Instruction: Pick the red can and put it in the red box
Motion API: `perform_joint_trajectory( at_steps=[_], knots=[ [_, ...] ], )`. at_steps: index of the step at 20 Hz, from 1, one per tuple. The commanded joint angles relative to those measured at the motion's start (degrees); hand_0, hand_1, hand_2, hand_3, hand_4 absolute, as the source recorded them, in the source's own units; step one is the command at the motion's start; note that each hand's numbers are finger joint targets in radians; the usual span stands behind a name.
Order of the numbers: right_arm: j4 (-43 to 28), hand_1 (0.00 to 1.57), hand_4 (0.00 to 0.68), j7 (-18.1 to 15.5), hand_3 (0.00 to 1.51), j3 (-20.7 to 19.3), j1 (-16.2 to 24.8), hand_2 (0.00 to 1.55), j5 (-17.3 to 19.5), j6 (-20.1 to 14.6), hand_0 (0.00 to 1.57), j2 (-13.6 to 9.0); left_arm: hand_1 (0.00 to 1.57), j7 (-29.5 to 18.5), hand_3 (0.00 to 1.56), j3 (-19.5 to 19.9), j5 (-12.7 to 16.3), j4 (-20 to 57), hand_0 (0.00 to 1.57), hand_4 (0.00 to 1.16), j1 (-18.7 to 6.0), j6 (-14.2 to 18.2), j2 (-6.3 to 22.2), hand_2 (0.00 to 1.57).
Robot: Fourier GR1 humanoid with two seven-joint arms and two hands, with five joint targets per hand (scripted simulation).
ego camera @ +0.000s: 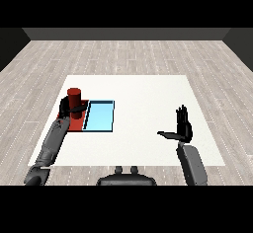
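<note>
The red can stands upright over the red tray at the table's left. My left hand is curled round the can's lower part, fingers at its left and thumb across its front. Whether the can rests on the tray's floor or hangs just above it is hidden by the hand. My right hand is far off at the right side of the table, held upright with straight fingers and thumb sticking out to the left, holding nothing.
The light blue tray lies right beside the red tray, on its right. The white table ends close to the left of the red tray. Grey wooden floor surrounds the table.
</note>
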Motion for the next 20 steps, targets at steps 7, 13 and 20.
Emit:
perform_joint_trajectory(
  at_steps=[7,13,20],
  knots=[
    [2.6,0.0,0.0,-5.3,0.0,0.0,-1.6,0.0,2.4,1.0,0.0,0.9,1.47,-7.7,1.46,6.0,-3.2,34.0,1.47,1.02,-8.3,1.4,1.2,1.49],
    [-0.6,0.0,0.0,-5.4,0.0,1.0,-0.8,0.0,4.5,-2.3,0.0,2.5,0.53,-5.2,0.0,5.5,-6.2,46.4,0.53,0.66,-11.2,2.4,2.6,0.62],
    [-2.7,0.0,0.0,-4.7,0.0,2.3,-0.5,0.0,4.3,-1.7,0.0,3.7,0.71,-7.5,0.0,7.9,-4.4,51.5,0.71,0.51,-11.6,-3.4,1.0,0.7]
  ],
)
